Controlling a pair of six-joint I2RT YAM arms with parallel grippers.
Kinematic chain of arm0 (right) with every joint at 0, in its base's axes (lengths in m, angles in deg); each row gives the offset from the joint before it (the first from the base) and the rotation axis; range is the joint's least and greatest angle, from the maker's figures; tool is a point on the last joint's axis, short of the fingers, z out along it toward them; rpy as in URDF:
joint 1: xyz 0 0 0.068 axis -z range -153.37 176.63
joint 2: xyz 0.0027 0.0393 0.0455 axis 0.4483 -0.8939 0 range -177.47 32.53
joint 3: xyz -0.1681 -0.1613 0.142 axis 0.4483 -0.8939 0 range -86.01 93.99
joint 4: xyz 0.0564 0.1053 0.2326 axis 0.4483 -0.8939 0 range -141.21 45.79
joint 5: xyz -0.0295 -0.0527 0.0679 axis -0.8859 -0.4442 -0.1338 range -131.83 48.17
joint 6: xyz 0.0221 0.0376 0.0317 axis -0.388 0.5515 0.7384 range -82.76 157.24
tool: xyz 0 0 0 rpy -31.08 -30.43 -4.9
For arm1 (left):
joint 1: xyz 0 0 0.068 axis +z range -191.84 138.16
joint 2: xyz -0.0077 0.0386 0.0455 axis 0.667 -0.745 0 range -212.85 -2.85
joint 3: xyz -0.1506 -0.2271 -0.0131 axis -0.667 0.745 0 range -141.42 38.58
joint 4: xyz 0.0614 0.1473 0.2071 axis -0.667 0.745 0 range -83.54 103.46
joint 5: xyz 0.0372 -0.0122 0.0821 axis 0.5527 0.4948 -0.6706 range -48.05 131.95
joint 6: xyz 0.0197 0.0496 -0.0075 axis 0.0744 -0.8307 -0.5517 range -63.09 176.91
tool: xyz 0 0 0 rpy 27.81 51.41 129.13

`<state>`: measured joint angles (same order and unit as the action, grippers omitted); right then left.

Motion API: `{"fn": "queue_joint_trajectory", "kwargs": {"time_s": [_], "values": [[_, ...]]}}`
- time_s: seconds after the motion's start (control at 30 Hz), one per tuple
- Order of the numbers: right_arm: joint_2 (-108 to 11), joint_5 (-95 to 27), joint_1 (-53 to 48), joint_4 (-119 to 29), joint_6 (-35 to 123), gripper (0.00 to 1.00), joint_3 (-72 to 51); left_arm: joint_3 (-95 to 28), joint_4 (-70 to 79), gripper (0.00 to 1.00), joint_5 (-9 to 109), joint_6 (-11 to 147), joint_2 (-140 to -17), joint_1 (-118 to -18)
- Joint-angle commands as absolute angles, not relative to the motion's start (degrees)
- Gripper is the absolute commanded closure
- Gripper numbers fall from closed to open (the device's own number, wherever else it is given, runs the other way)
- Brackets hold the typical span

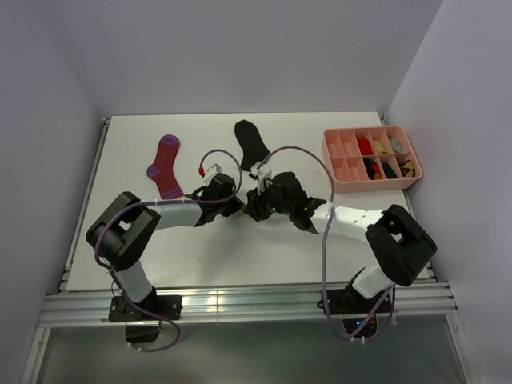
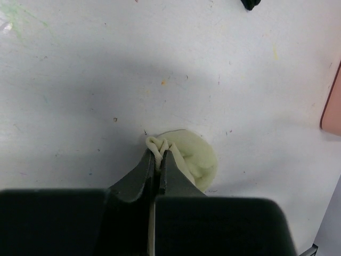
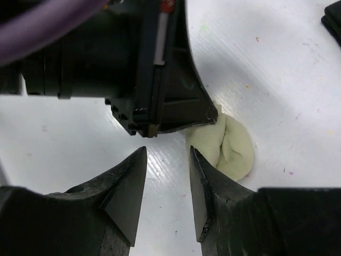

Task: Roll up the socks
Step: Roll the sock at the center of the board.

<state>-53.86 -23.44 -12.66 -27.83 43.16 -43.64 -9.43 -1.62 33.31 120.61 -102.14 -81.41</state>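
Note:
The cream sock [image 2: 192, 160] lies bunched into a small roll on the white table; it also shows in the right wrist view [image 3: 229, 145]. My left gripper [image 2: 159, 154] is shut on a fold of its edge. My right gripper [image 3: 168, 154] is open and empty, just beside the roll, facing the left gripper. In the top view both grippers [image 1: 244, 204] meet at the table's middle and hide the cream sock. The black sock [image 1: 252, 144] lies flat behind them. The magenta sock [image 1: 165, 166] with purple stripes lies flat at the left.
A pink compartment tray [image 1: 339, 148] holding several rolled socks stands at the back right. Its corner shows at the right edge of the left wrist view [image 2: 333, 104]. Walls close in the table on three sides.

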Motion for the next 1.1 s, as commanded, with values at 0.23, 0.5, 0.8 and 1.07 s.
{"fn": "queue_joint_trajectory", "kwargs": {"time_s": [0.23, 0.5, 0.8, 1.07], "values": [[-58.69, -43.83, -20.74, -23.65, 29.86, 0.55, -44.97, -12.84, 2.51, 1.0, 34.92, 118.08, -103.66, -81.74], [-63.96, -47.71, -23.73, -24.35, 27.66, 0.55, -42.68, -12.93, 2.33, 1.0, 35.45, 118.35, -103.93, -81.74], [-66.69, -47.82, -24.08, -26.98, 30.64, 1.0, -41.01, -11.79, 0.84, 0.91, 36.42, 118.87, -102.35, -81.74], [-66.43, -28.05, -15.57, -33.39, 40.74, 1.0, -38.03, -6.96, -1.7, 0.43, 31.85, 120.71, -96.99, -81.65]]}}
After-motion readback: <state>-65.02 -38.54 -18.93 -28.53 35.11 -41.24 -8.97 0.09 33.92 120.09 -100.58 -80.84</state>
